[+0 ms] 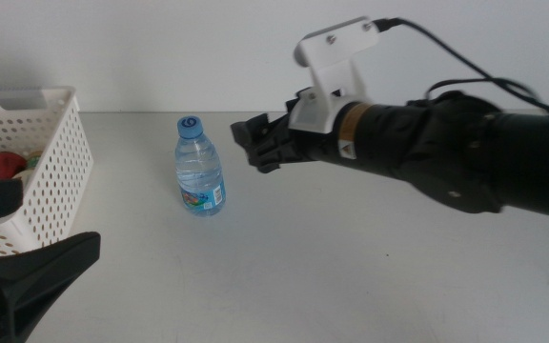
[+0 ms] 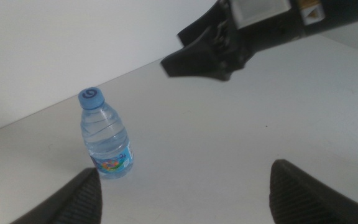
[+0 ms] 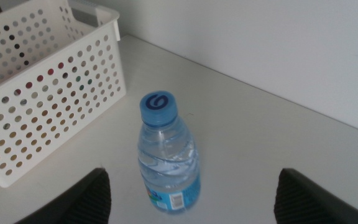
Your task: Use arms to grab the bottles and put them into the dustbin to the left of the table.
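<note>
Upright, the water bottle (image 1: 200, 170) points its cap, seemingly, straight up.

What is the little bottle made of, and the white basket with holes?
The water bottle looks like thin clear plastic, since you can see through it, with a glossy blue plastic cap. The basket seems stiff white plastic, smooth and slightly shiny, with neat moulded round holes.
</note>
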Robot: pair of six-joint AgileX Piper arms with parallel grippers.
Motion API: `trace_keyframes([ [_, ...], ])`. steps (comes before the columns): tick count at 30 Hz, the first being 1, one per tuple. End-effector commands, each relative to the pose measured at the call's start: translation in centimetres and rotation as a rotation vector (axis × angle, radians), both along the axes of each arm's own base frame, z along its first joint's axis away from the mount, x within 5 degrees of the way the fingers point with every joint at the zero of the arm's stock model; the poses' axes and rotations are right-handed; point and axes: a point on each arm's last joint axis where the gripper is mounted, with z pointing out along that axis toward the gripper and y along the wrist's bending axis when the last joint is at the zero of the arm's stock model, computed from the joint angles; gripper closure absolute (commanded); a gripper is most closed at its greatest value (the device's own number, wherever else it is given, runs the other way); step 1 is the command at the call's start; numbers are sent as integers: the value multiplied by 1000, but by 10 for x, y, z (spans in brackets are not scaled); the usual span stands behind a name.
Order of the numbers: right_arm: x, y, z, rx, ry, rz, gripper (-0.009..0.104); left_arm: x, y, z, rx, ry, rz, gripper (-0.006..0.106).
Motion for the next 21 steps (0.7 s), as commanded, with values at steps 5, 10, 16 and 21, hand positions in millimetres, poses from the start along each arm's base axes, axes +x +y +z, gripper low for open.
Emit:
trace_keyframes([
  [5, -50, -56, 63, -4, -13, -115, 28, 1, -1, 15, -64, -74, -4, 9],
  [10, -89, -93, 85, -50, 35, -169, 28, 1, -1, 15, -64, -74, -4, 9],
  [16, -130, -114, 106, -81, 37, -47, 28, 1, -1, 15, -64, -74, -4, 9],
  [21, -143, -123, 116, -58, 1, -37, 28, 1, -1, 15, -64, -74, -4, 9],
])
